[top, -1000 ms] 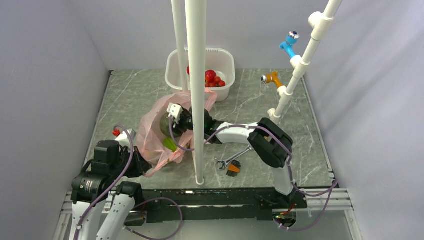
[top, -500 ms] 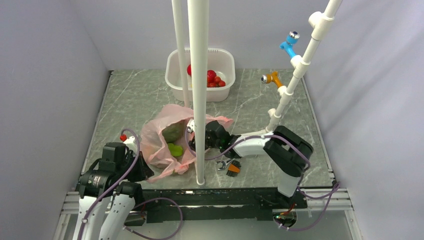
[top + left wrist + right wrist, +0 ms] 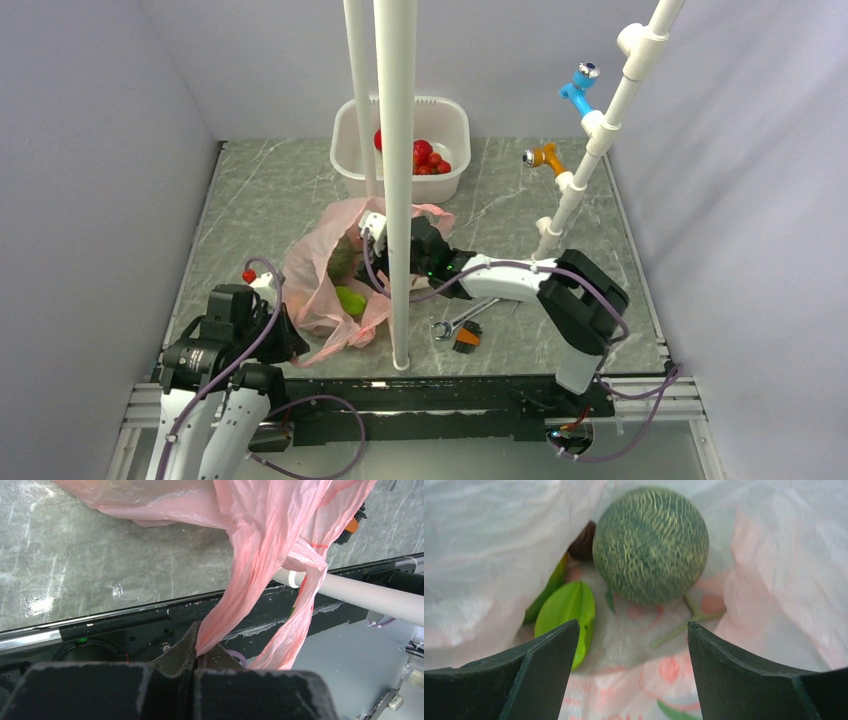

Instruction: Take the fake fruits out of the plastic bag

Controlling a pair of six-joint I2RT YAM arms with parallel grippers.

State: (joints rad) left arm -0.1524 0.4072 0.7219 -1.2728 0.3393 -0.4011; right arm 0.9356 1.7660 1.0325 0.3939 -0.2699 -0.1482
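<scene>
The pink plastic bag (image 3: 318, 283) lies open on the table left of centre. Inside it are a dull-green ball (image 3: 650, 544), a bright green elongated piece (image 3: 566, 616) and a dark reddish piece (image 3: 583, 542) behind them. My right gripper (image 3: 633, 652) is open at the bag's mouth, with the ball just ahead of its fingers; in the top view it is at the mouth too (image 3: 368, 250). My left gripper (image 3: 200, 650) is shut on a stretched handle of the bag (image 3: 260, 555) near the table's front edge.
A white tub (image 3: 402, 147) at the back holds several red fruits (image 3: 425, 158). Two white poles (image 3: 396, 180) stand mid-table, the front one right beside the bag. A wrench and orange-handled tool (image 3: 458, 328) lie right of that pole. A white pipe rack (image 3: 600, 120) stands at right.
My right gripper drew back out of the bag to the right, then moved forward again to its mouth. The bag shifted and its mouth reshaped. The left gripper kept hold of the handle.
</scene>
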